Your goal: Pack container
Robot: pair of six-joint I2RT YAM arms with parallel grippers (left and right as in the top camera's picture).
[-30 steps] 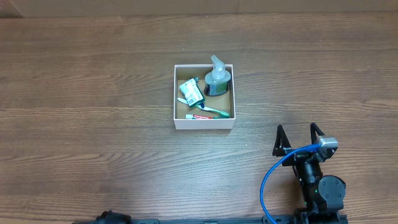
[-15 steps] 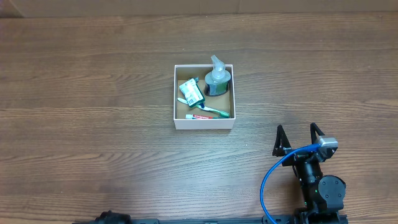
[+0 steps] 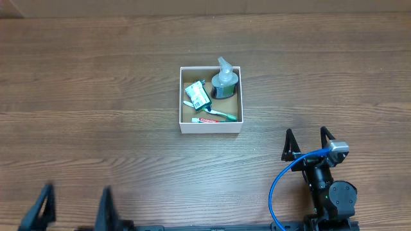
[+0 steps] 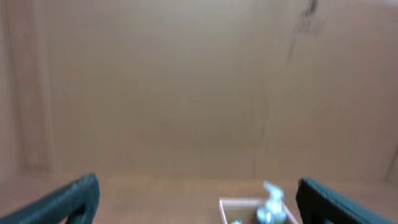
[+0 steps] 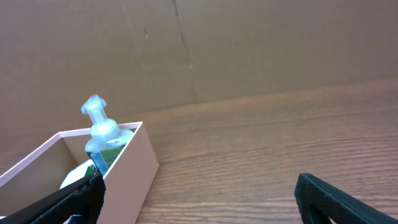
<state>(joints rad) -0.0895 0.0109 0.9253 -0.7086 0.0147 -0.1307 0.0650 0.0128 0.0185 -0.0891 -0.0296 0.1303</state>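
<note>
both the left gripper (image 3: 75, 196) and right gripper (image 3: 307, 141) are spread and empty, well apart from the container (image 3: 211, 129); a careless reach could tip the tall pump bottle (image 3: 224, 79).

Black right tool (image 3: 306, 131), looping blue cable (image 3: 275, 179)

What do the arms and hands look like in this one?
The right hand and left hand are black, each with two slim tapering fingers; the left is blurred. The right arm is black, with a looping blue cable and a silver-grey block at the wrist.
</note>
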